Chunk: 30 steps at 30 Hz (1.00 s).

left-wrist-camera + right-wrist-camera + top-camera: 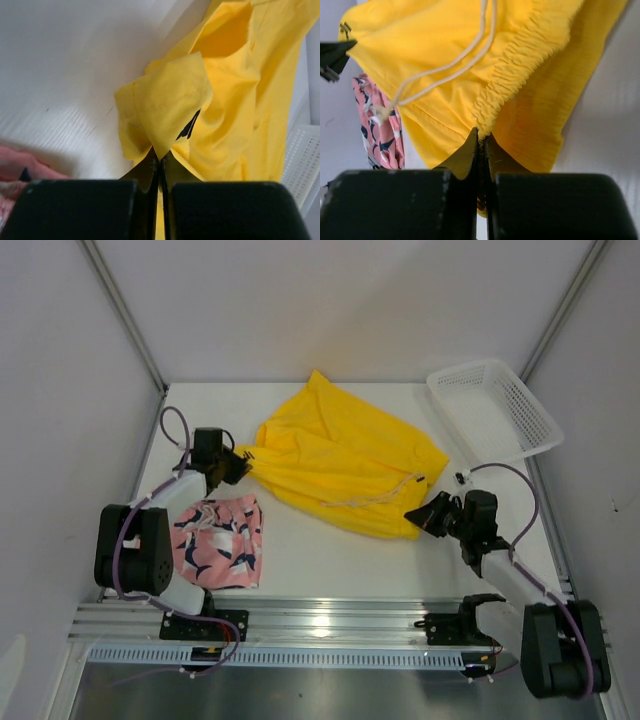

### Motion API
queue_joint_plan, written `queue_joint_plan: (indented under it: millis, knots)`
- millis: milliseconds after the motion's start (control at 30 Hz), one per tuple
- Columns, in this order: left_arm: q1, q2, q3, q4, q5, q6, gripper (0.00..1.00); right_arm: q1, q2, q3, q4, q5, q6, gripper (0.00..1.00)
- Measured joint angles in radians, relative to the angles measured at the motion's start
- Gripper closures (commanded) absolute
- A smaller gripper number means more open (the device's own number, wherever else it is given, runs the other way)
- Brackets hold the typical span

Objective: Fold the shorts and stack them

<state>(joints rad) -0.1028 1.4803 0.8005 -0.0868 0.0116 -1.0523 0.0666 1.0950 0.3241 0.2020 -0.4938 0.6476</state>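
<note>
The yellow shorts [340, 455] lie spread across the middle of the table, drawstring facing the right arm. My left gripper [243, 462] is shut on their left hem corner [165, 107], beside a small dark logo [188, 126]. On the right, my right gripper [418, 513] is shut on the gathered waistband [502, 95] at the near right edge. The pink shorts with navy-and-white print [220, 540] lie folded at the near left, beside the left arm's base; they show at the left edge of the right wrist view as the pink shorts [380, 135].
A white mesh basket [495, 410] stands at the back right corner, tilted along the wall. White side walls close in the table left and right. A metal rail [320, 625] with the arm bases runs along the near edge.
</note>
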Motion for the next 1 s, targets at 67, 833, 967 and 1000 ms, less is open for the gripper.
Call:
queue_joint_plan:
  millis: [67,833,967,1000]
  knots:
    - [0.029,0.053,0.104,-0.075,0.024,0.026,1.00,0.034,-0.113,-0.059,0.004,0.004,0.000,1.00]
    - [0.132,0.016,0.240,-0.285,0.046,0.145,1.00,0.347,-0.782,-0.220,-0.089,0.070,-0.049,0.51]
    - [0.169,-0.019,0.238,-0.285,0.028,0.148,1.00,0.389,-0.766,-0.224,-0.071,0.093,-0.044,0.46]
    - [0.174,-0.028,0.234,-0.282,0.024,0.149,1.00,0.392,-0.753,-0.228,-0.058,0.093,-0.040,0.46]
